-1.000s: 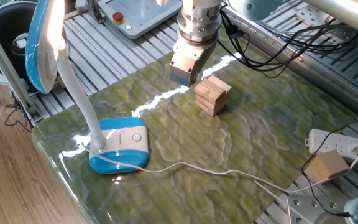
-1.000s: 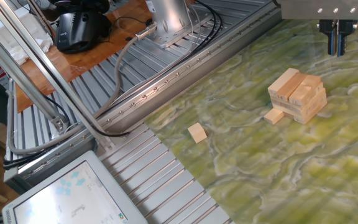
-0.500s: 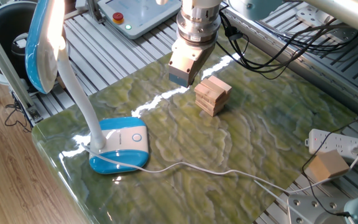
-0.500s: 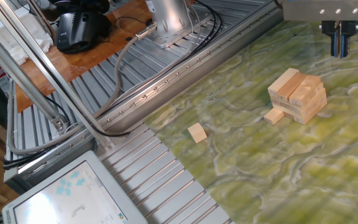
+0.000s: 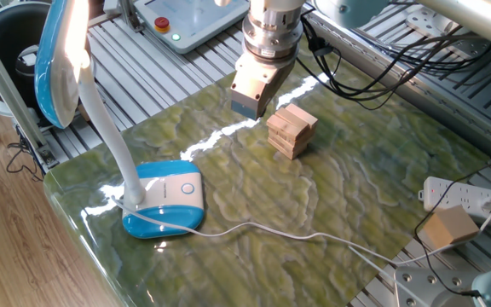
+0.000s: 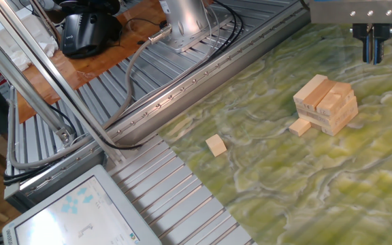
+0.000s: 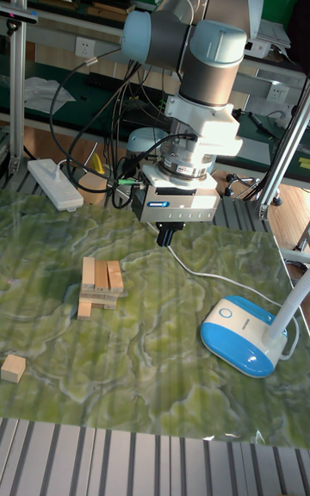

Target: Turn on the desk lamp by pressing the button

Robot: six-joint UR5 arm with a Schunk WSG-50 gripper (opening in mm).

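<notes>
Blue-and-white desk lamp (image 5: 162, 198), button (image 5: 187, 189) unlabelled, jaws raised, no legible writing

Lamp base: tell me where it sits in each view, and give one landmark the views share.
One fixed view: lamp base at lower left, near the table's left edge.
The other fixed view: not in the picture.
Tall fixed view: lower right.
Shared landmark: the wooden block stack.
</notes>
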